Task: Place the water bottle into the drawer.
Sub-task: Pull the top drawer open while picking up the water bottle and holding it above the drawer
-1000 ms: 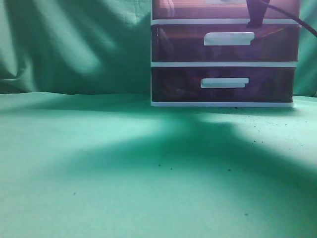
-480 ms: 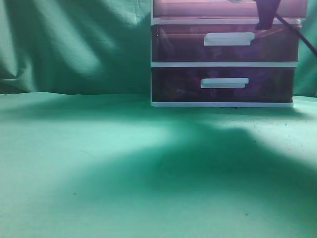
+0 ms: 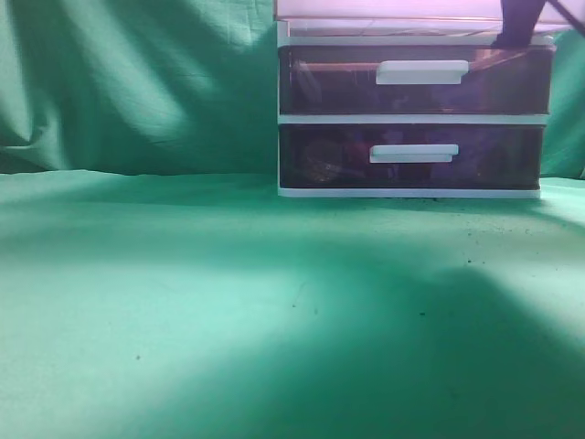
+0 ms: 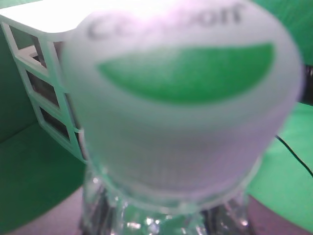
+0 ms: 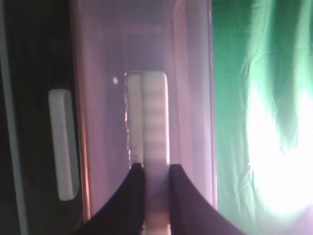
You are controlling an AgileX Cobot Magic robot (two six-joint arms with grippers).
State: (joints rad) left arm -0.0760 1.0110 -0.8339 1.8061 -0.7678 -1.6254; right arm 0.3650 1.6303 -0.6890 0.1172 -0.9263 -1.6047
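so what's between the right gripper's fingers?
The top drawer's white handle: in the right wrist view the right gripper has its two dark fingers on either side of it.

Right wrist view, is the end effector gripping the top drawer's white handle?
Yes, the right end effector has its two dark fingers closed on either side of the white bar handle of the top drawer.

My right wrist cam shows the right gripper as two matte black fingers, smooth, curved, flaring wide at the base and tapering to narrow tips; no screws or markings I can make out. From the exterior cam I only get a dark, near-black stub of arm at the top edge. Left wrist cam: thin black cable at right, gripper body hidden.
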